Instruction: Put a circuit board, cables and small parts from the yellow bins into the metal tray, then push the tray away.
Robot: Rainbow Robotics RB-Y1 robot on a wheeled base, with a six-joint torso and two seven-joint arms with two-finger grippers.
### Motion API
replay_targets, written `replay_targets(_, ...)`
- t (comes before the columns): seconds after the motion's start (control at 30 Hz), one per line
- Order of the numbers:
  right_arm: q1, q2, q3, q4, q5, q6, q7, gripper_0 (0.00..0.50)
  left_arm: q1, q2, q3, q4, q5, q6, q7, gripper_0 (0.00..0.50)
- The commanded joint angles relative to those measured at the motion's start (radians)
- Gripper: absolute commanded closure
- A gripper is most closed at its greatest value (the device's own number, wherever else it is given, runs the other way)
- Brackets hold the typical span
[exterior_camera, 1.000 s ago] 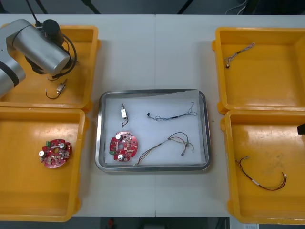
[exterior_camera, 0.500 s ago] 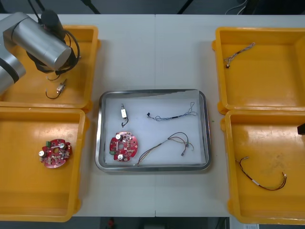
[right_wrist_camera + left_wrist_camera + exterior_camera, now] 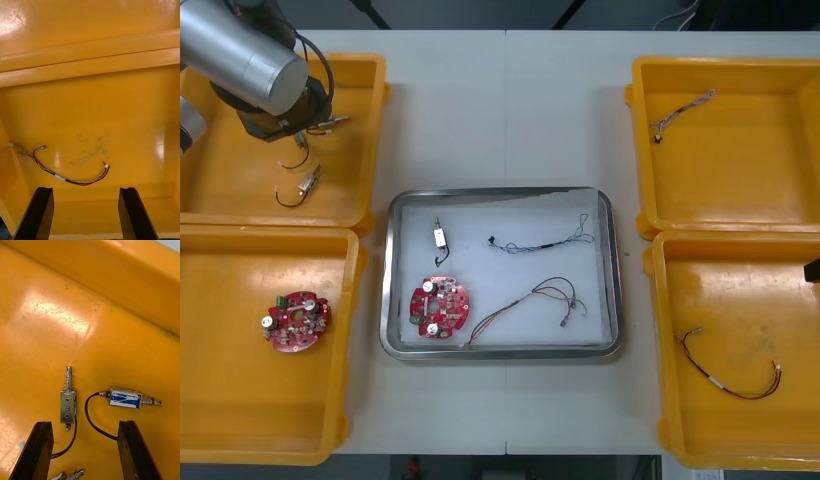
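Observation:
In the left wrist view my left gripper is open low over the far left yellow bin. Two small metal parts with black leads lie just beyond its fingertips, and a third lies between the fingers. The metal tray holds a red circuit board, a small metal part, a blue and white cable and a dark cable. My right gripper is open over the near right bin, with a red and yellow cable beyond its fingers.
The left arm covers the far corner of the far left bin. A second circuit board lies in the near left bin. A cable lies in the far right bin.
The left arm has swung toward the far left corner of its bin, uncovering another small metal part near the middle of the bin. The tray and the right arm have not moved.

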Motion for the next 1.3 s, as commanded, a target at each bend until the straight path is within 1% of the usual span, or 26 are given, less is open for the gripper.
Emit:
replay_targets(0.03, 0.01, -0.028, -0.029, -0.027, -0.003, 0.004, -0.014, 0.0, -0.019, 0.061, 0.047, -0.039, 0.011, 0.038, -0.038, 0.0)
replay_targets(0.17, 0.01, -0.028, -0.029, -0.027, -0.003, 0.004, -0.014, 0.0, -0.019, 0.069, 0.047, -0.037, 0.012, 0.04, -0.09, 0.0)
replay_targets(0.2, 0.01, -0.028, -0.029, -0.027, -0.003, 0.004, -0.014, 0.0, -0.017, 0.072, 0.045, -0.03, 0.012, 0.047, -0.122, 0.0)
replay_targets(0.53, 0.01, -0.028, -0.029, -0.027, -0.003, 0.004, -0.014, 0.0, -0.013, 0.07, 0.043, 0.015, 0.009, 0.035, -0.154, 0.0)
replay_targets(0.67, 0.01, -0.028, -0.029, -0.027, -0.003, 0.004, -0.014, 0.0, 0.0, 0.07, 0.04, 0.03, 0.008, 0.006, -0.162, 0.0)
replay_targets(0.77, 0.01, -0.028, -0.029, -0.027, -0.003, 0.004, -0.014, 0.0, 0.0, 0.07, 0.017, 0.042, 0.006, -0.016, -0.162, 0.0)
replay_targets(0.93, 0.01, -0.028, -0.029, -0.027, -0.003, 0.004, -0.014, 0.0, 0.0, 0.054, 0.004, 0.074, -0.002, -0.042, -0.16, 0.0)
replay_targets(1.1, 0.01, -0.028, -0.029, -0.027, -0.003, 0.004, -0.014, 0.0, 0.0, 0.027, 0.004, 0.124, -0.034, -0.08, -0.162, 0.0)
replay_targets(1.3, 0.01, -0.028, -0.029, -0.027, -0.003, 0.004, -0.014, 0.0, 0.001, 0.014, -0.004, 0.142, -0.043, -0.085, -0.159, 0.0)
